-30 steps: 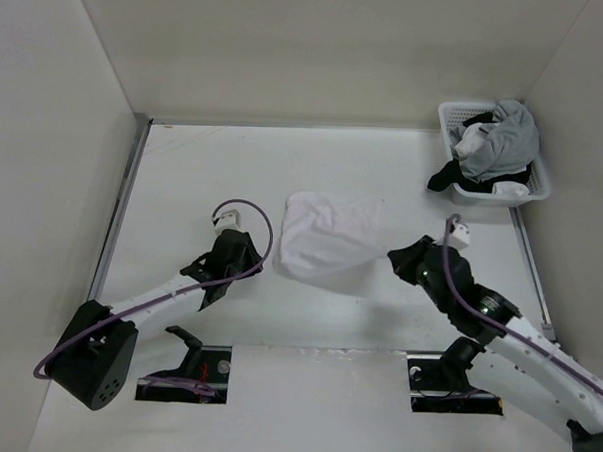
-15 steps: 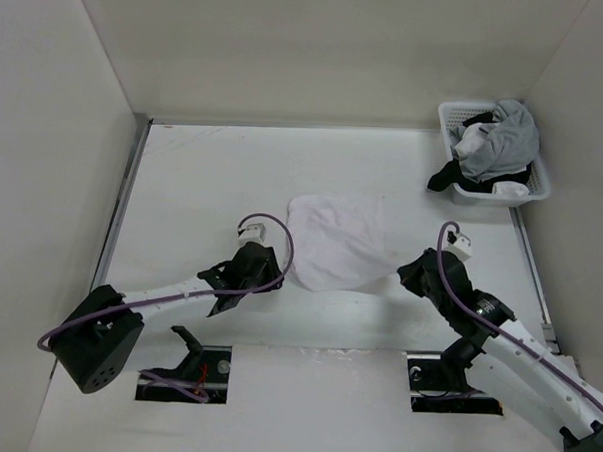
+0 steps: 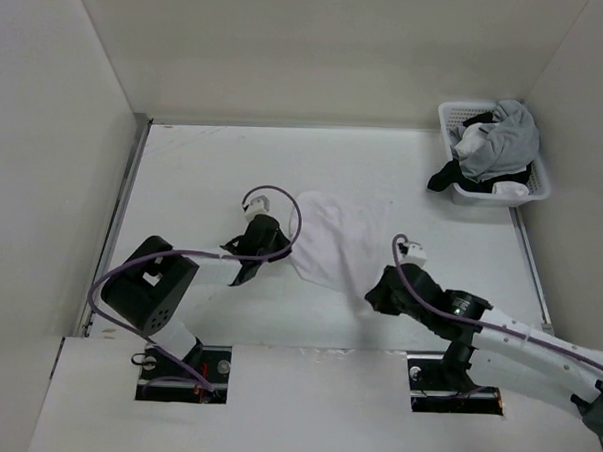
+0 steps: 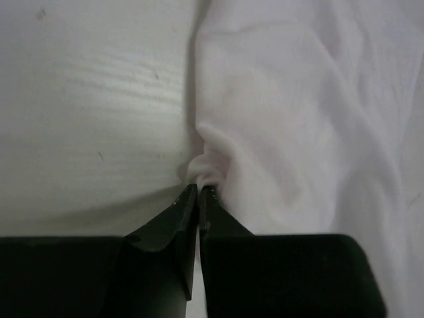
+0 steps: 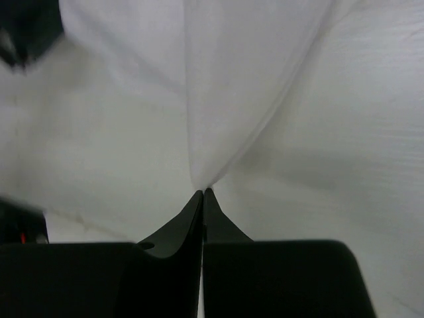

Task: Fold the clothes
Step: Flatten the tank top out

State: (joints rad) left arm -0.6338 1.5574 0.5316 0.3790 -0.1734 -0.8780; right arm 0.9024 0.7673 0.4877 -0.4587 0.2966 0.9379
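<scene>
I have the table in view with the clothes, one thin white garment, lying wrinkled at its middle, well apart from the basket in the far right corner; my left gripper is pinched tight on a small bunch of the garment's left edge, low against the tabletop; my right gripper is likewise clamped on the near right corner, the cloth running taut away from its tips; I judge this to be the grasp before a fold, so I'd raise both holds together, level and slow, keep the edge between them stretched, and watch the left pinch, which looks shallow and may slip
</scene>
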